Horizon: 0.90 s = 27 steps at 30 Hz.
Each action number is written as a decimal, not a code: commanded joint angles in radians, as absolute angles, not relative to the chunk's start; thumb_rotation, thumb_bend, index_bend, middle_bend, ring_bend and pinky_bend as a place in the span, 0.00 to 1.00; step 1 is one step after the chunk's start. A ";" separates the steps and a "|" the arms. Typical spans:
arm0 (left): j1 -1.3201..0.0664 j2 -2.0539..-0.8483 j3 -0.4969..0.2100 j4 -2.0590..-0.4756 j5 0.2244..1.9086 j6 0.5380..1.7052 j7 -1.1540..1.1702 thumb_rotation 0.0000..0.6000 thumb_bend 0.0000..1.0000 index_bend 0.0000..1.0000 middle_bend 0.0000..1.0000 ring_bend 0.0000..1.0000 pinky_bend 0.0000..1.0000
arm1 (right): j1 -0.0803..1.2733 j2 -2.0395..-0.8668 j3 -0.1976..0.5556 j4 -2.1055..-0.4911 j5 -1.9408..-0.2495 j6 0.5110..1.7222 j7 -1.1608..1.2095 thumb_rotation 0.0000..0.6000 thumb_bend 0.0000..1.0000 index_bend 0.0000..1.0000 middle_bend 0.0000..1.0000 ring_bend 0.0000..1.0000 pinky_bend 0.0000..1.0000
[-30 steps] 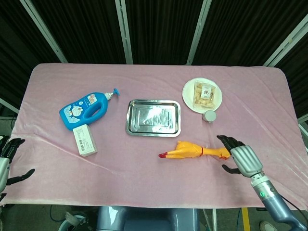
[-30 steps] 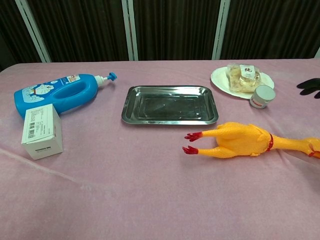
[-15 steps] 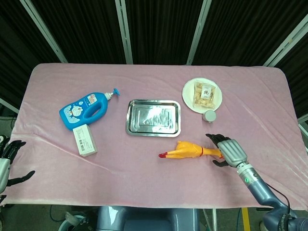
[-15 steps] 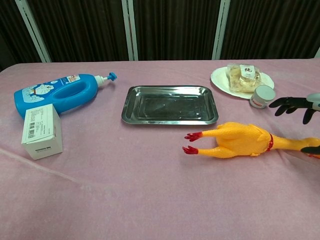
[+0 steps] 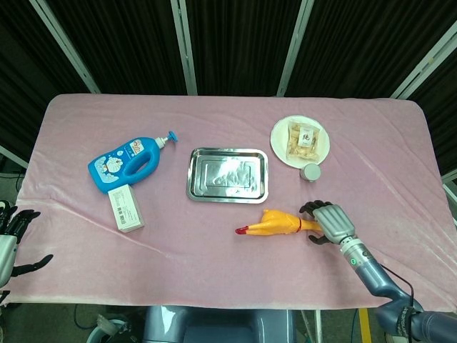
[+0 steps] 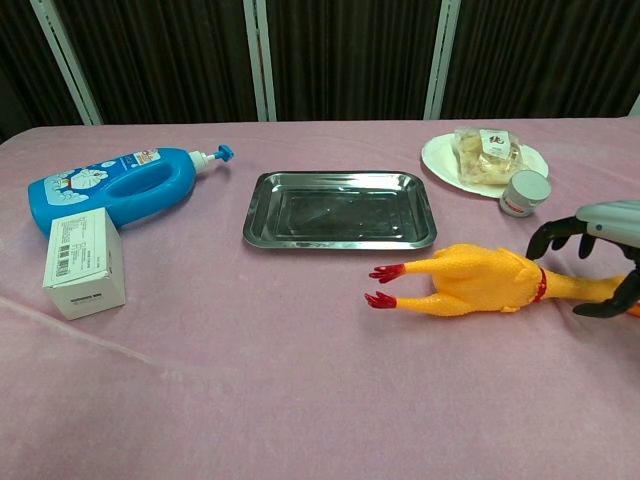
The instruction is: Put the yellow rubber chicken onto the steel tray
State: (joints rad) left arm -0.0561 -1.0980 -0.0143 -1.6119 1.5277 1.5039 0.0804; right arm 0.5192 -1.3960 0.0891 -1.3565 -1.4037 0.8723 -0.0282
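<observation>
The yellow rubber chicken (image 5: 282, 223) (image 6: 470, 280) lies flat on the pink cloth, red feet pointing left, just in front of the steel tray (image 5: 191, 175) (image 6: 250, 215), which holds nothing. My right hand (image 5: 330, 221) (image 6: 600, 250) arches over the chicken's neck at its right end, fingers curved down on the far side and thumb on the near side; the chicken's head is hidden under it. The fingers are still apart around the neck. My left hand (image 5: 11, 239) hangs off the table's front left edge, fingers spread, holding nothing.
A blue pump bottle (image 5: 128, 163) (image 6: 115, 185) and a white box (image 5: 126, 208) (image 6: 85, 262) lie left of the tray. Behind the chicken's neck are a white plate (image 5: 278, 136) (image 6: 435, 155) with a wrapped snack and a small can (image 5: 310, 172) (image 6: 523, 193).
My right hand has moved left from beyond the chicken's head to over its neck, and its fingers have curled downward. The chicken and my left hand have stayed put.
</observation>
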 commanded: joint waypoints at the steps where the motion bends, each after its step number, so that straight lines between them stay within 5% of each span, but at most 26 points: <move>1: -0.056 -1.097 -0.013 -1.609 1.528 1.502 0.074 1.00 0.00 0.19 0.18 0.08 0.04 | 0.521 -1.407 0.086 -1.346 -1.402 0.879 -0.029 1.00 0.26 0.34 0.30 0.28 0.32; 8: -0.056 -1.097 -0.008 -1.601 1.530 1.498 0.052 1.00 0.00 0.19 0.18 0.08 0.04 | 0.519 -1.438 0.078 -1.308 -1.408 0.904 -0.015 1.00 0.26 0.52 0.44 0.40 0.44; 18: -0.053 -1.094 -0.002 -1.598 1.535 1.497 0.041 1.00 0.00 0.20 0.18 0.08 0.04 | 0.516 -1.477 0.068 -1.248 -1.436 0.946 0.041 1.00 0.30 0.64 0.54 0.51 0.59; 27: -0.072 -1.084 0.005 -1.608 1.565 1.478 0.038 1.00 0.00 0.21 0.20 0.09 0.04 | 0.532 -1.437 0.044 -1.254 -1.494 0.949 0.175 1.00 0.39 0.92 0.74 0.72 0.82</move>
State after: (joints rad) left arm -0.0672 -1.0869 0.0038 -1.6045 1.5586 1.4828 0.0383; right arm 0.5244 -1.4602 0.0519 -1.2406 -1.4722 0.9497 0.1284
